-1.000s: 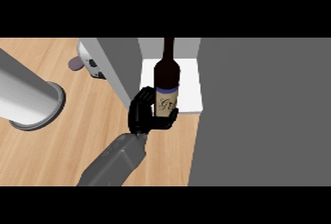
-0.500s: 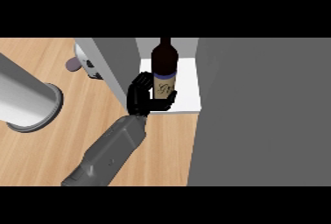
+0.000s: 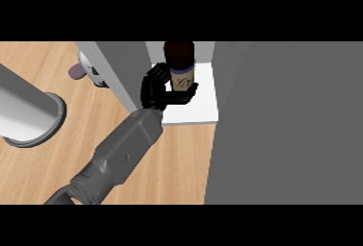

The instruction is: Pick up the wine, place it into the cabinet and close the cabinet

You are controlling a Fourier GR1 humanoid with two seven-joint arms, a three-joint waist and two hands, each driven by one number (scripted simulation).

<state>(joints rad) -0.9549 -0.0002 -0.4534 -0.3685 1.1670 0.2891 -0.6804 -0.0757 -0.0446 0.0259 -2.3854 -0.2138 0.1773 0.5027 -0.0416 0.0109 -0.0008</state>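
The wine bottle (image 3: 180, 56) is dark, with a pale label banded in blue. It stands upright over the white shelf floor (image 3: 193, 109) inside the open cabinet; its top is cut off by the view's upper edge. My left hand (image 3: 157, 92) is shut on the bottle's lower part, fingers on its left side and thumb across the label. The grey forearm runs down to the lower left. I cannot tell whether the bottle's base touches the shelf. My right hand does not show.
The cabinet's grey panel (image 3: 287, 125) fills the right side. Its side wall (image 3: 117, 67) stands left of the hand, with a white and black object behind it. A thick grey cylinder (image 3: 25, 115) lies over the wooden counter (image 3: 177, 163) at the left.
My left hand has carried the bottle up the view and deeper into the cabinet, from the shelf's front edge to well over the white floor. The forearm has stretched out after it.
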